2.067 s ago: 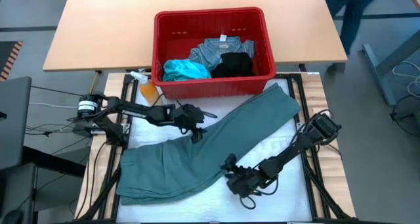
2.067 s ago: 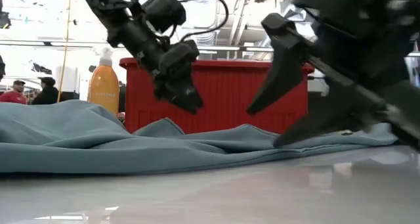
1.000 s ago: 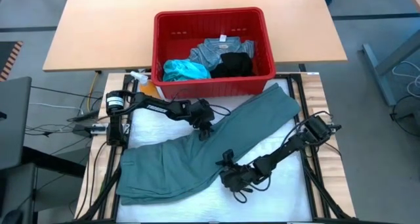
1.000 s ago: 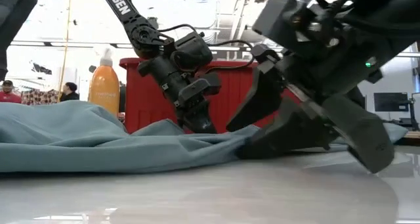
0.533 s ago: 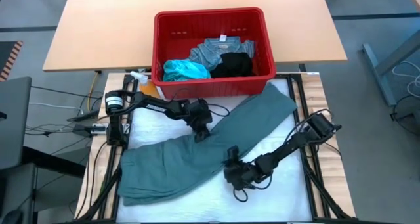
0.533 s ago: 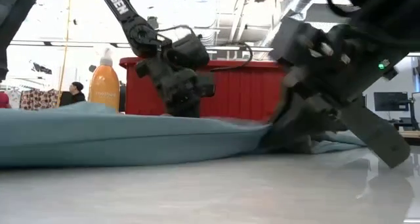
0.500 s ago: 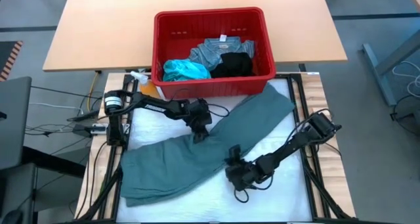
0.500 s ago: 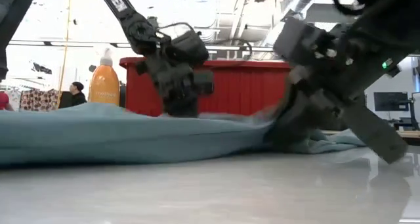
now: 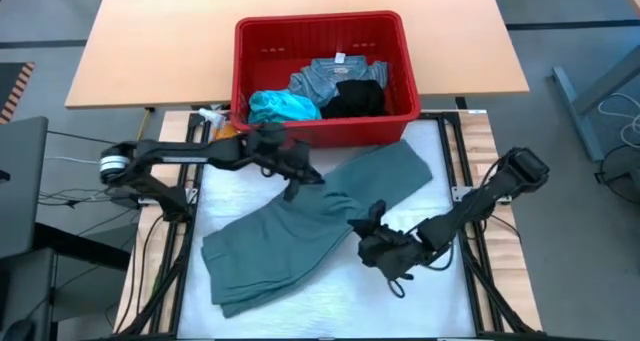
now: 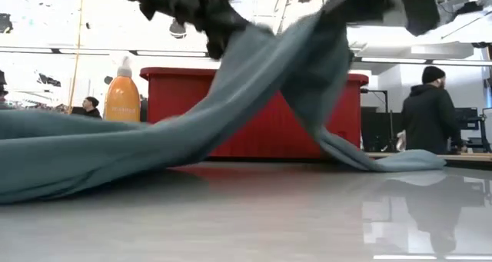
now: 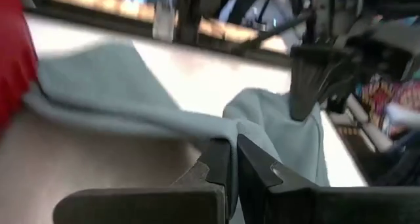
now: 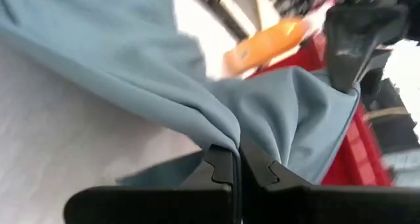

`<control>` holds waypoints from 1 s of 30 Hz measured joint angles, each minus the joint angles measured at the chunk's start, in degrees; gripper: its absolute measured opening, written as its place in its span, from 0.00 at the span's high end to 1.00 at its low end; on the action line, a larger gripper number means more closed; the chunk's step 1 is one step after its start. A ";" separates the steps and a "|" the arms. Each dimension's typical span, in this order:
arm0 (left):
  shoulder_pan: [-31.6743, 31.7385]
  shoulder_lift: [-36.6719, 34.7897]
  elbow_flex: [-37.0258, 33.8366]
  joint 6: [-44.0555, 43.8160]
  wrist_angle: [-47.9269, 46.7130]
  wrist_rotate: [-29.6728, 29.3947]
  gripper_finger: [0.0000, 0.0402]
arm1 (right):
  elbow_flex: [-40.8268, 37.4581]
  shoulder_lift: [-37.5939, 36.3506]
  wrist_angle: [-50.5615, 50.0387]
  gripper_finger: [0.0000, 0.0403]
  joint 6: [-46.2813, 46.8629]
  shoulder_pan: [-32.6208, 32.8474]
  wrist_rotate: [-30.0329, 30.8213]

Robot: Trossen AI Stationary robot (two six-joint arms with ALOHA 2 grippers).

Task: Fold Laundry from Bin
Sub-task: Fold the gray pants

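- your left gripper (image 9: 293, 186) is pinched tight on the grey-green garment (image 9: 300, 231); left wrist view shows the fingers (image 11: 220, 165) closed with a fold of cloth between them
- it sits over the white mat (image 9: 440, 171), just in front of the red bin (image 9: 250, 81), at the garment's edge on the bin side
- your right gripper (image 9: 372, 221) is also clamped on the same garment, at the opposite edge near the middle of the mat; right wrist view shows cloth nipped between the closed fingers (image 12: 226, 165)
- low view: the garment hangs from both grips in a raised peak, its two ends trailing down onto the table (image 10: 246, 216)
- from above, the garment runs diagonally across the mat, one end near the bin's right corner, the other bunched toward the front left
- the bin sits at the back of the work area, holding the turquoise garment (image 9: 280, 106), black garment (image 9: 355, 96) and mottled blue-grey garment (image 9: 330, 76)
- orange spray bottle (image 10: 121, 97) stands just left of the bin
- a person in dark clothes (image 10: 429, 112) stands in the room behind, right side of the low view
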 joint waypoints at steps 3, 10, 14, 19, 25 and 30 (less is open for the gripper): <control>-0.40 -4.91 0.00 -3.30 1.12 -0.92 1.00 | 0.04 -3.90 5.77 0.94 -8.91 0.00 0.00; -1.13 -14.20 0.19 -10.58 0.84 -7.71 1.00 | 0.04 -11.64 23.25 0.94 -34.25 0.17 -0.72; -0.50 -17.65 4.36 -15.16 -2.41 -9.91 1.00 | 0.04 -15.49 33.06 0.94 -43.94 0.10 -4.87; -0.37 -17.46 13.82 -17.59 -9.10 -12.91 1.00 | 0.30 -18.67 39.33 0.94 -46.06 -1.68 -13.19; -0.37 -11.91 26.99 -18.01 -16.35 -11.58 1.00 | 3.31 -19.11 41.49 0.94 -44.17 -4.24 -17.95; -0.37 -7.01 37.31 -15.82 -26.04 -10.11 1.00 | 8.16 -18.87 40.09 0.94 -44.86 -3.90 -18.27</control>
